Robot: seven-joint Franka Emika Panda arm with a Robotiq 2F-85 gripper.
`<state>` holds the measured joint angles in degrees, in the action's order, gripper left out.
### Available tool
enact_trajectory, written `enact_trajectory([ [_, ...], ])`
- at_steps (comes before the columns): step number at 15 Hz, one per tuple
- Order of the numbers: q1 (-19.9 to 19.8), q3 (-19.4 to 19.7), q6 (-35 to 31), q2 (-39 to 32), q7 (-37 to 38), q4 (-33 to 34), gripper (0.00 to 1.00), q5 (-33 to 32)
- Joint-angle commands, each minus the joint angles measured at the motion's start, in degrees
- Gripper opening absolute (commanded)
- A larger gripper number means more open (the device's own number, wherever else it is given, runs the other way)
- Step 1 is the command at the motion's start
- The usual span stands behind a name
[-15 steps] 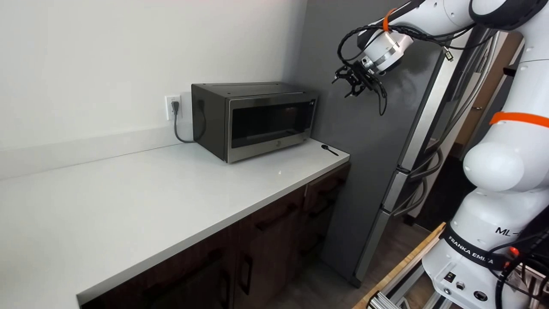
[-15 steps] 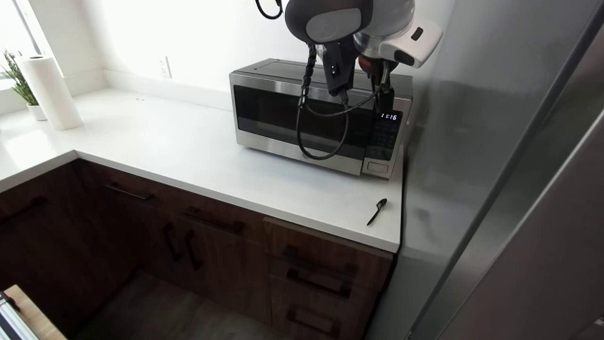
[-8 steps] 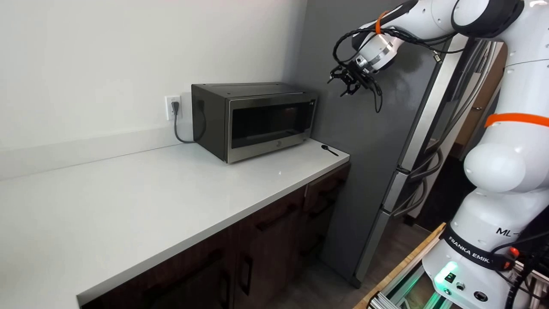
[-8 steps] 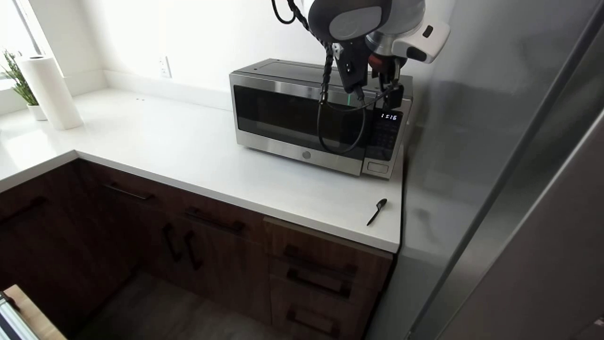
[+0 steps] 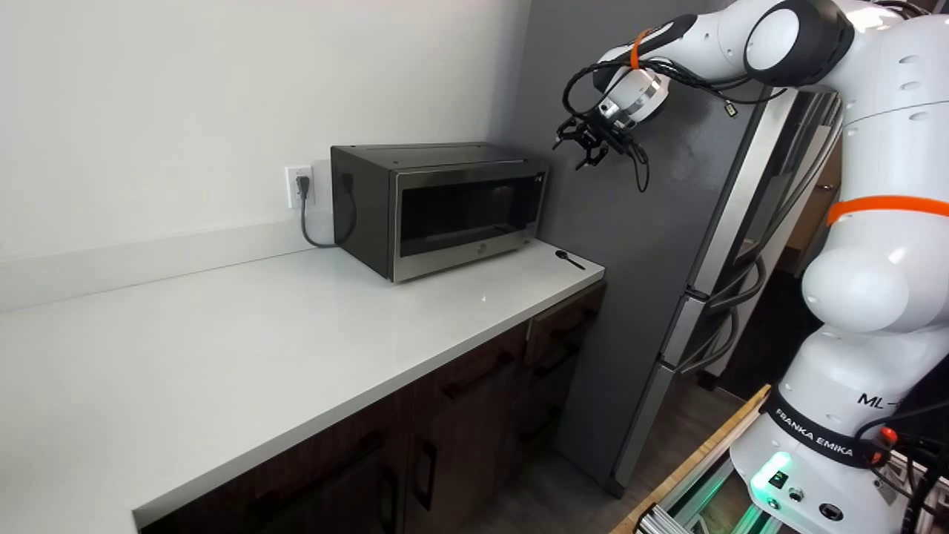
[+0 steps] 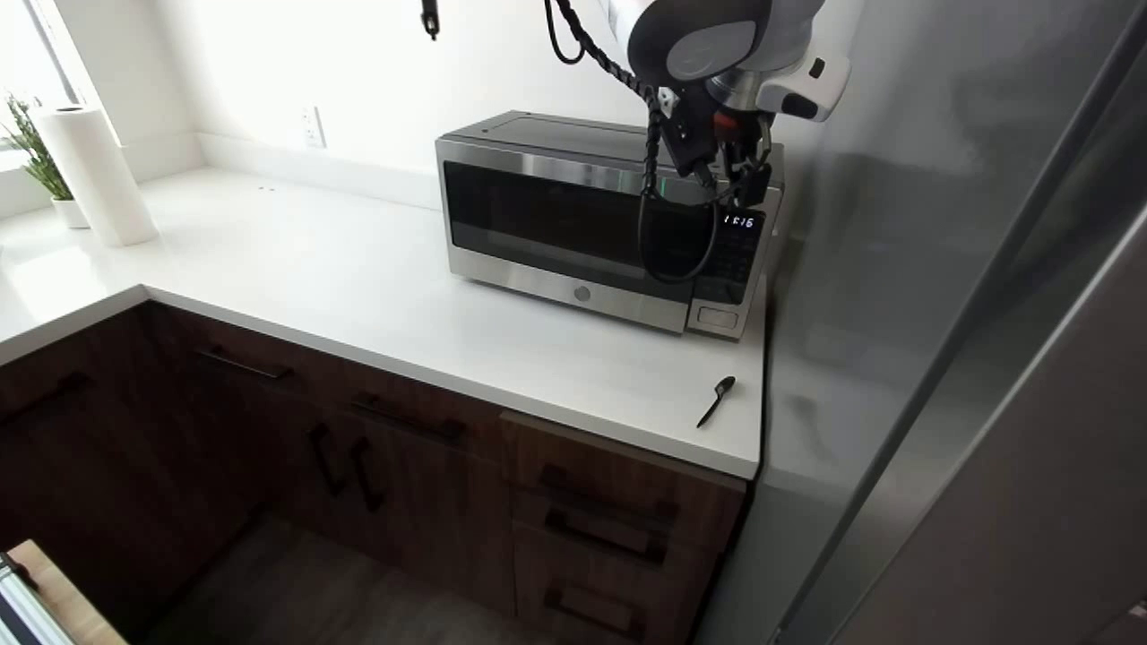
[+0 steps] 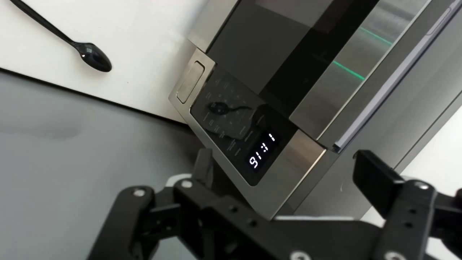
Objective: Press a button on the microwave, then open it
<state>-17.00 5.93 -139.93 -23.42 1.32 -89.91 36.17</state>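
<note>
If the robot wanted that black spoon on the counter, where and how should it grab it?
Probably by the middle of its handle, from straight above: the black spoon lies flat on the counter. The open gripper could close crosswise on that long, narrow shape; the wider, rounded bowl would likely slip.

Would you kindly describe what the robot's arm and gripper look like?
The arm is white and rounded, with dark joint covers, orange bands and black cables along it. A black band near its base reads FRANKA EMIKA. The gripper is black, with two blocky fingers and bright round screw heads.
</note>
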Motion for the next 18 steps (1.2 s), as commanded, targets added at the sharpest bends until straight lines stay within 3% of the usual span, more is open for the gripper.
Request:
enact_trajectory([
  [1, 0.1, -0.25, 3.24, -4.52, 1.88, 6.51, 1.0, -2.91],
  [9, 0.04, -2.13, 6.09, -10.48, 3.08, 14.44, 1.0, -7.22],
  [18, 1.35, -2.11, 6.38, -13.03, 8.13, 15.64, 1.0, -11.14],
])
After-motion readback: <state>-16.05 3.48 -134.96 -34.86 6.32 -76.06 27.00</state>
